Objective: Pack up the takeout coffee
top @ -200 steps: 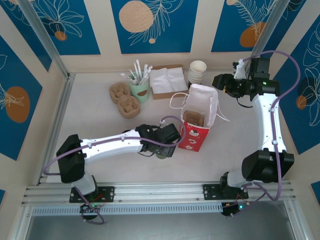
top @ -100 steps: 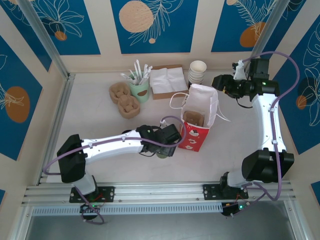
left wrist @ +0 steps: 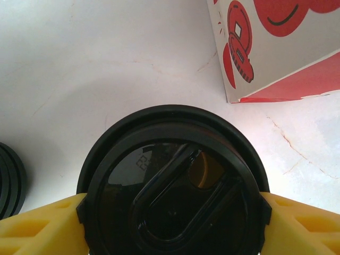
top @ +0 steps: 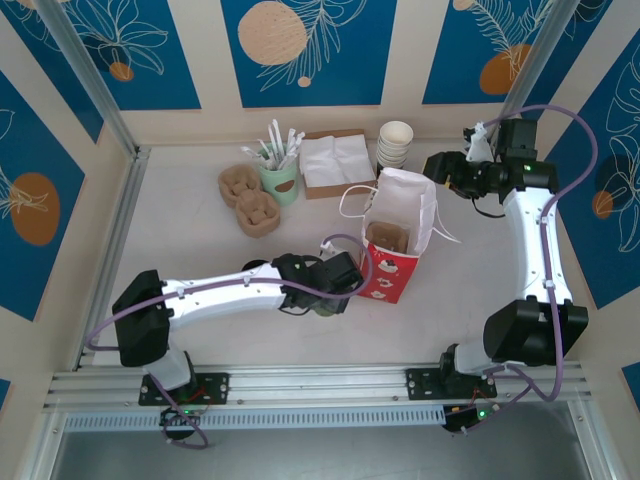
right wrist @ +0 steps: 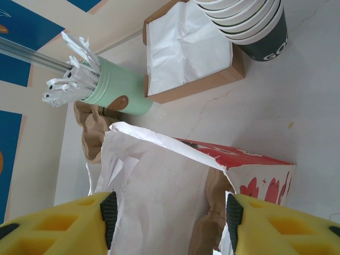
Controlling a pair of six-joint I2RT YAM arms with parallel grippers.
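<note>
A pale, faintly cracked table (top: 200, 240) sits in a booth of cream walls with blue leaf-patterned panels (top: 300, 50), with a slotted metal rail (top: 300, 385) along its near edge. The clutter is at the back: two cardboard carriers (top: 250, 200), a mint cup of wrapped stirrers (top: 280, 175), a napkin box (top: 332, 160) and a stack of white-rimmed cups (top: 395, 145). The red bag (top: 395, 245) stands upright and open near the middle. The right side of the table and the strip in front of the bag lie bare, with room to move between the bag and the rail. The takeout coffee (left wrist: 170, 175) stands on the table just left of the bag's near corner, close to it but apart. A stack of black lids (left wrist: 8, 178) lies on its other side. The left gripper (left wrist: 172, 210) straddles the cup from above, its yellow fingers (left wrist: 37, 226) set against opposite sides of the black lid's rim. The right gripper (right wrist: 170, 212) hangs over the bag's far rim with its fingers spread and nothing pinched; the bag's white lining shows between them.
</note>
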